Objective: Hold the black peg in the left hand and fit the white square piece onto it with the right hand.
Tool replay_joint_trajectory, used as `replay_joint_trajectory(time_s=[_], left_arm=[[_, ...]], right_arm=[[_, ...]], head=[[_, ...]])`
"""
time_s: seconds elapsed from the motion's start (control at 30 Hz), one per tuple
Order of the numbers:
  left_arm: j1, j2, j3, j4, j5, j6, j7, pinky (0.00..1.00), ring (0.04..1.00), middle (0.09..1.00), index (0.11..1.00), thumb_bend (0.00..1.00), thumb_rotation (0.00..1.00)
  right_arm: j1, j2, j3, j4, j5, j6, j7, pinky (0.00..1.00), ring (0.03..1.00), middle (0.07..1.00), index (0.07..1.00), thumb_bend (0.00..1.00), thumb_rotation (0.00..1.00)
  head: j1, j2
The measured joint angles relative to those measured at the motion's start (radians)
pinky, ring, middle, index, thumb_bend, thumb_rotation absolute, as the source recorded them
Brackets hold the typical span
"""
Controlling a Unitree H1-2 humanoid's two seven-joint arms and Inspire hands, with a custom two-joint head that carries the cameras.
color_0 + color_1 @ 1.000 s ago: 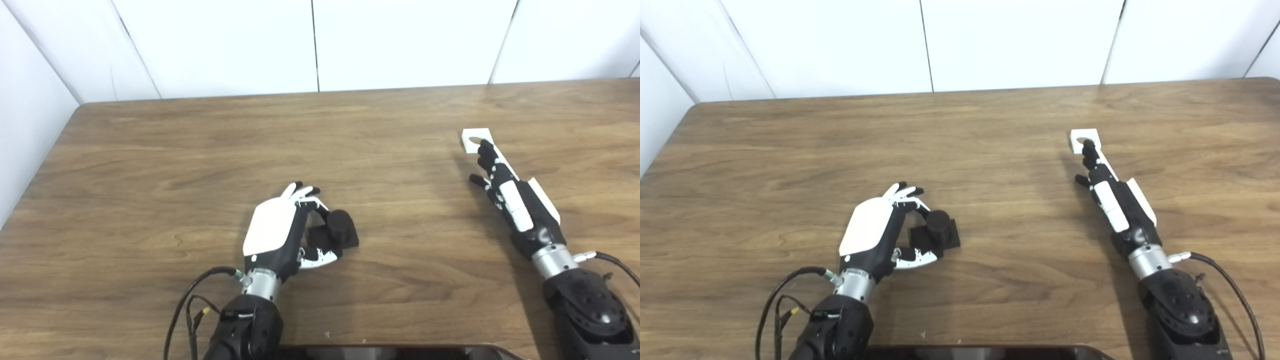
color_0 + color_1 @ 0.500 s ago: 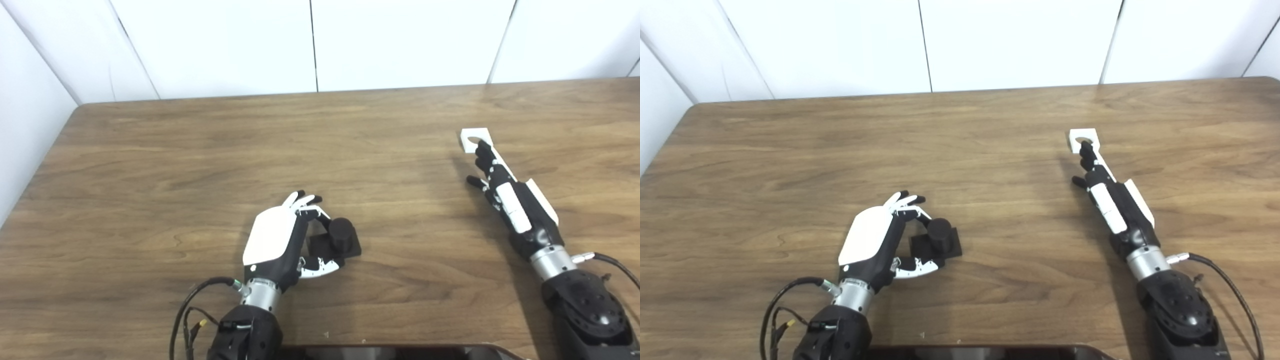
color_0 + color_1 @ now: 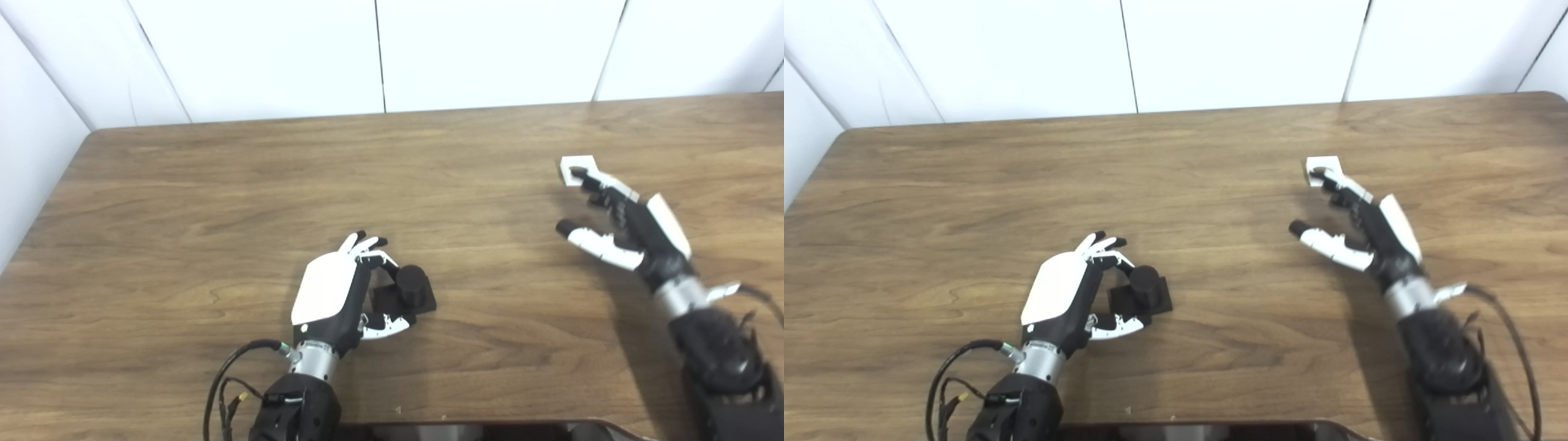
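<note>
The black peg [image 3: 411,283], a short cylinder on a square black base, stands on the wooden table [image 3: 245,196] at the front centre. My left hand [image 3: 331,294] is curled around it, fingers behind the base and thumb against its front edge. The white square piece [image 3: 576,165] with a round hole lies flat at the right; it also shows in the right eye view [image 3: 1323,166]. My right hand [image 3: 631,226] is open, its fingertips resting on the piece's near edge and its thumb spread out to the left.
A dark flat object [image 3: 478,429] lies along the table's front edge. White wall panels [image 3: 380,55] stand behind the table's back edge. The table's left edge runs close to the side wall.
My right hand has turned a little and begun to close, with the thumb spread out to the left and the fingertips staying at the white piece. My left hand has drawn the peg slightly nearer.
</note>
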Motion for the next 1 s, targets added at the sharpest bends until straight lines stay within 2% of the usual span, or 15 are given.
replay_joint_trajectory(time_s=[0.1,0.27,0.47,0.57,0.73,1.0], left_arm=[[0.0,-0.002,-0.001,0.003,0.0,-0.006,0.005,0.8,0.956,0.869,0.491,0.51,0.07],[-0.001,-0.003,-0.002,0.011,0.0,-0.012,0.014,0.81,0.958,0.868,0.489,0.51,0.07],[0.004,-0.003,-0.001,0.011,0.001,-0.012,0.022,0.8,0.956,0.87,0.487,0.51,0.07],[0.008,-0.003,0.0,0.011,0.0,-0.014,0.027,0.81,0.956,0.87,0.486,0.51,0.07],[0.013,-0.003,0.0,0.011,-0.004,-0.019,0.03,0.8,0.957,0.872,0.488,0.51,0.07],[0.015,-0.003,0.001,0.011,-0.005,-0.02,0.032,0.8,0.962,0.871,0.487,0.51,0.07]], right_arm=[[-0.102,-0.038,-0.002,0.017,-0.027,0.019,0.001,0.82,0.899,0.91,0.75,0.84,0.27],[-0.218,-0.055,0.005,0.147,-0.021,0.024,0.021,0.8,0.886,0.9,0.743,0.88,0.27],[-0.264,-0.095,0.039,0.262,-0.046,0.038,0.056,0.82,0.899,0.898,0.723,0.91,0.26],[-0.297,-0.119,0.059,0.302,-0.061,0.05,0.073,0.83,0.908,0.895,0.726,0.93,0.29],[-0.348,-0.141,0.115,0.349,-0.098,0.064,0.106,0.83,0.91,0.895,0.734,0.93,0.29],[-0.389,-0.175,0.169,0.405,-0.139,0.07,0.169,0.81,0.904,0.904,0.738,0.94,0.25]], head=[[0.005,0.0],[0.012,0.002],[0.003,-0.006],[0.0,-0.005],[-0.002,-0.006],[0.0,-0.005]])
